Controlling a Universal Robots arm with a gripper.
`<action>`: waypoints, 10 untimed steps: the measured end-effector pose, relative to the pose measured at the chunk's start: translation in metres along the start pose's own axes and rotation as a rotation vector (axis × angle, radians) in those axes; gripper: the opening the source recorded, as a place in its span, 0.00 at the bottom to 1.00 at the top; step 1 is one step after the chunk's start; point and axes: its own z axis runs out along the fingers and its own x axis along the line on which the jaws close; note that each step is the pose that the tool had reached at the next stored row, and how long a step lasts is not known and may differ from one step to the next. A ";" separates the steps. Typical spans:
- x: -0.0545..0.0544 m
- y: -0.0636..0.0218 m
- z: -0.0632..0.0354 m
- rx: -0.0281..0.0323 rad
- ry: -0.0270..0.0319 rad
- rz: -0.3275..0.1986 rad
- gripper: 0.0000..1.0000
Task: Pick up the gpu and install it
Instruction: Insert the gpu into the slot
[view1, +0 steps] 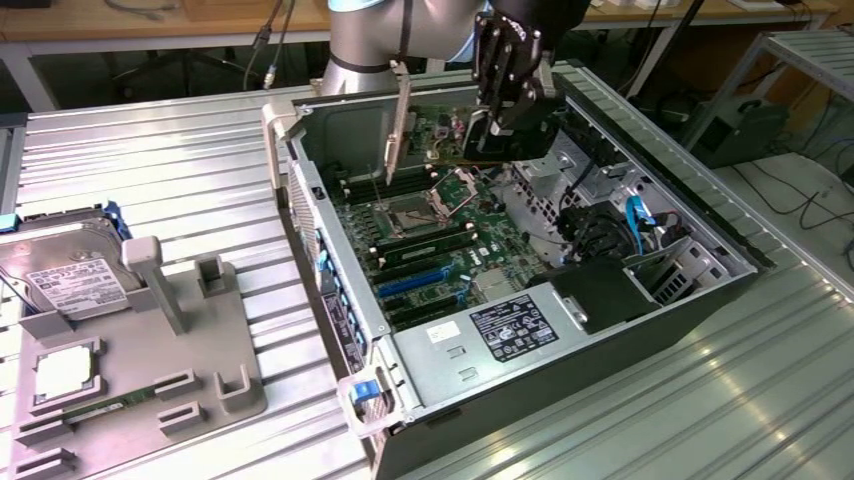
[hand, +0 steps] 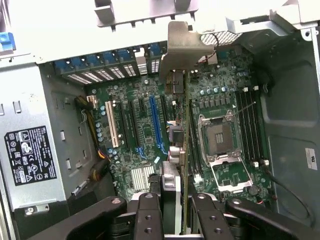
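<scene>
Grey moulded fixture sits closest in the exterior view, on the ribbed metal tabletop, with a white-labelled hard drive and a narrow memory stick parked in its recesses. Just beside it, toward the exterior view's right, the computer case lies on its side with the panel off, so the motherboard faces up and can be reached from above. Nearest inside the case is the power supply. Beyond it come the expansion slots, the long blue slot among them with nothing in it, and then the processor socket.

Above the far end of the board hangs the gpu, clear of every slot and not yet seated. It is carried on edge, with its silver bracket at the end that faces the case's rear wall. That pose looks chosen so the contact edge can meet a slot squarely and the bracket can line up with the rear openings. The tool is clenched on the card. In the wrist view its two black fingers press on either face at the end away from the bracket, jaws drawn in narrow with the board and its fan block between them.
</scene>
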 end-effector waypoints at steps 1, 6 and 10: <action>0.000 0.0000 0.0000 0.0000 0.0000 0.000 0.28; 0.000 0.0000 0.0004 0.0222 0.0098 -0.001 0.28; 0.000 -0.0001 0.0013 0.0475 0.0082 -0.002 0.28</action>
